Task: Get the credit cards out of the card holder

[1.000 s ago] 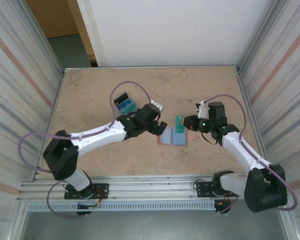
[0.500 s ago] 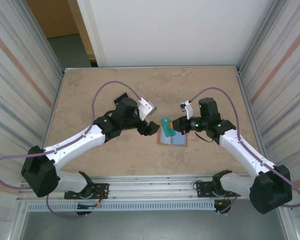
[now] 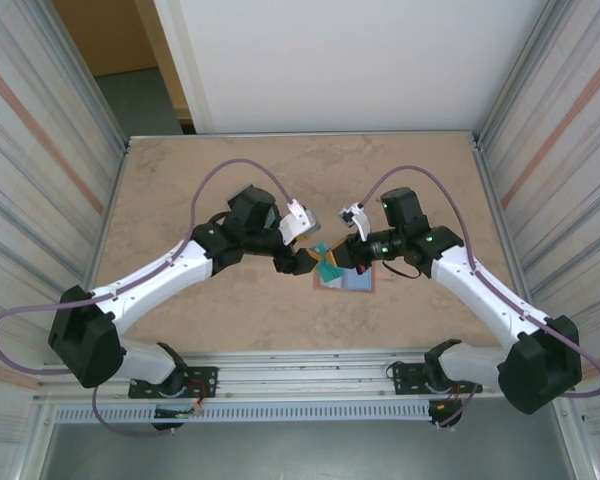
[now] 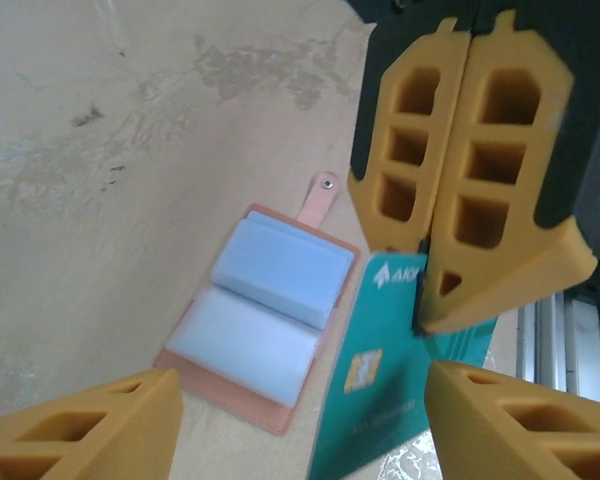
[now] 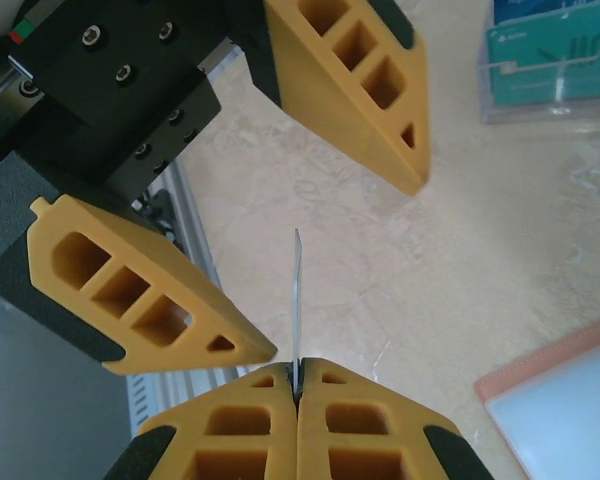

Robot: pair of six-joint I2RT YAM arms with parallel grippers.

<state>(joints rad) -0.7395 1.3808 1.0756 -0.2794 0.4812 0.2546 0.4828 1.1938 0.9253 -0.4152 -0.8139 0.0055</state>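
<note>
The card holder lies open on the table, about mid-width and nearer the near edge, pale blue pockets up, snap tab sticking out. Above it the right gripper is clamped on one edge of a teal credit card. The left gripper stands open, a finger on either side of that card (not touching it). From above, card and grippers hide part of the holder. The right wrist view shows the card edge-on and a pile of teal cards beyond.
</note>
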